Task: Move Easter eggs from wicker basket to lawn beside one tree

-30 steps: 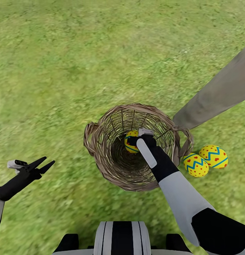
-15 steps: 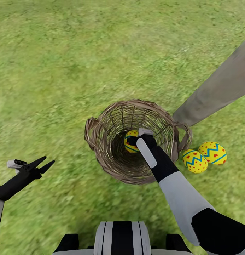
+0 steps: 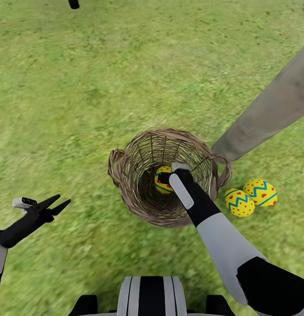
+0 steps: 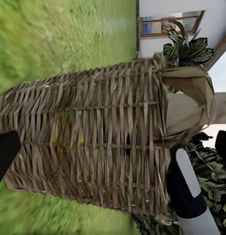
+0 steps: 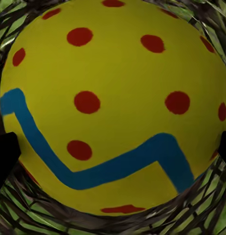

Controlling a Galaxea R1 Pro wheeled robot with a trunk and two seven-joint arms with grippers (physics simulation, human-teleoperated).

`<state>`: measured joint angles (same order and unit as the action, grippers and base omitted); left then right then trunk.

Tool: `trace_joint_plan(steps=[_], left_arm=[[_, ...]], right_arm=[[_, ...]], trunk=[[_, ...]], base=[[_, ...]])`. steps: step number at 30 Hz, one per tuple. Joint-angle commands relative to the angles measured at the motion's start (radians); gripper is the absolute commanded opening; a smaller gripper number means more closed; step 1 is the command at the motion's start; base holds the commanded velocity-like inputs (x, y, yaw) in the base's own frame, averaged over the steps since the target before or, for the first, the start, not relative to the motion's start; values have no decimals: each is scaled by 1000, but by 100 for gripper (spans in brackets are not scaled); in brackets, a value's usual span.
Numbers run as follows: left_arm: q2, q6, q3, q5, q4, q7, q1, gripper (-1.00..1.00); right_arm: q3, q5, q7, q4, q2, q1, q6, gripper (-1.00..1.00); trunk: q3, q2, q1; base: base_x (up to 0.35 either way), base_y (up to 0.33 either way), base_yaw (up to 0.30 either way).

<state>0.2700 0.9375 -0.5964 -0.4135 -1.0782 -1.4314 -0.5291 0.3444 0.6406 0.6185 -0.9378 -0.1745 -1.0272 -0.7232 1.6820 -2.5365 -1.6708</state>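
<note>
The left gripper [image 3: 59,205] hovers over the lawn [image 3: 103,79] at the left, its fingers spread apart and holding nothing. To its right the wicker basket [image 3: 125,175] stands upright on the grass, with 1 egg [image 3: 160,174] still inside near the bottom. The right gripper [image 3: 166,176] reaches down into the basket and its fingers sit on either side of that egg; whether they actually clamp it I cannot tell. Right of the basket, 2 eggs [image 3: 239,202] lie touching each other on the grass, near the base of the tree trunk [image 3: 266,114].
</note>
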Motion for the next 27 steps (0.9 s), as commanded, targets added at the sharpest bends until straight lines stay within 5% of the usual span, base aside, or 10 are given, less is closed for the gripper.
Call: trace_joint_plan(steps=[1, 27], left_arm=[[0, 10, 0, -1, -1, -3, 0, 100], [0, 10, 0, -1, 3, -2, -1, 100]], right_arm=[[2, 10, 9, -2, 0, -1, -1, -100], [30, 14, 8, -27, 0, 1, -45, -100]], trunk=[[-3, 0, 1], [-104, 6, 12]], base=[[-2, 0, 0], [-38, 0, 0]])
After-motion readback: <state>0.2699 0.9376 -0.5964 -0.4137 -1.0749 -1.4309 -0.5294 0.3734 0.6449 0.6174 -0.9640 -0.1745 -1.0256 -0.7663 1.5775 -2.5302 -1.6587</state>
